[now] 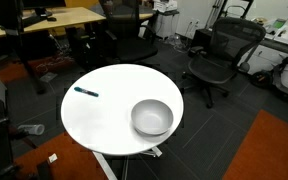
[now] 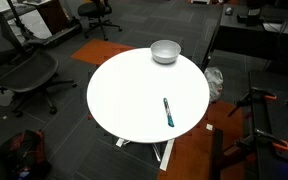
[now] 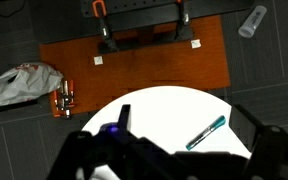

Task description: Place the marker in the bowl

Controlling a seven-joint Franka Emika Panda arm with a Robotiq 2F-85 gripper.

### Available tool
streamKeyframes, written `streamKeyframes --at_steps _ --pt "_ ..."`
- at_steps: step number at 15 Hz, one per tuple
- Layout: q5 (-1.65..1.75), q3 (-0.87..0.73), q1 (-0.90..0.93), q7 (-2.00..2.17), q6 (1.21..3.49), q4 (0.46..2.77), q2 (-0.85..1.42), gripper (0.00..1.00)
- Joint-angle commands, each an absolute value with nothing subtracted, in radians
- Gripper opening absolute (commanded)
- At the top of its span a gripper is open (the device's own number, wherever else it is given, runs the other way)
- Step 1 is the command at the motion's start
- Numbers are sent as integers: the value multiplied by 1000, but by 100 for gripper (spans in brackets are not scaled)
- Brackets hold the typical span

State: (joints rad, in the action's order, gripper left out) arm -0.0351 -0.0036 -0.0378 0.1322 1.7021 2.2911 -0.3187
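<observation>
The marker [image 1: 85, 92] is a thin dark teal-blue stick lying flat on the round white table [image 1: 109, 120], near one edge. It also shows in an exterior view [image 2: 168, 111] and in the wrist view [image 3: 205, 132]. The shiny grey bowl [image 1: 152, 117] stands upright and empty near the opposite edge, also seen in an exterior view [image 2: 165, 51], well apart from the marker. My gripper [image 3: 181, 112] shows in the wrist view, high above the table. Its dark fingers are spread wide and hold nothing. The marker lies below, between them, nearer the right finger.
Black office chairs [image 1: 216, 58] and desks [image 1: 54, 20] ring the table. An orange rug [image 3: 134, 65] lies on the dark floor beside it. A white plastic bag [image 3: 19, 82] and a bottle [image 3: 252, 20] lie on the floor. A dark stand [image 2: 269, 130] is near the table's edge.
</observation>
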Motion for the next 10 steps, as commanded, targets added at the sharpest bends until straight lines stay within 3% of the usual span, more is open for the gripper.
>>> streamKeyframes --at_steps 1,10 --pt "-97 40 -19 280 1694 2308 -344 100" --pt "-136 160 9 664 1742 2311 -291 100"
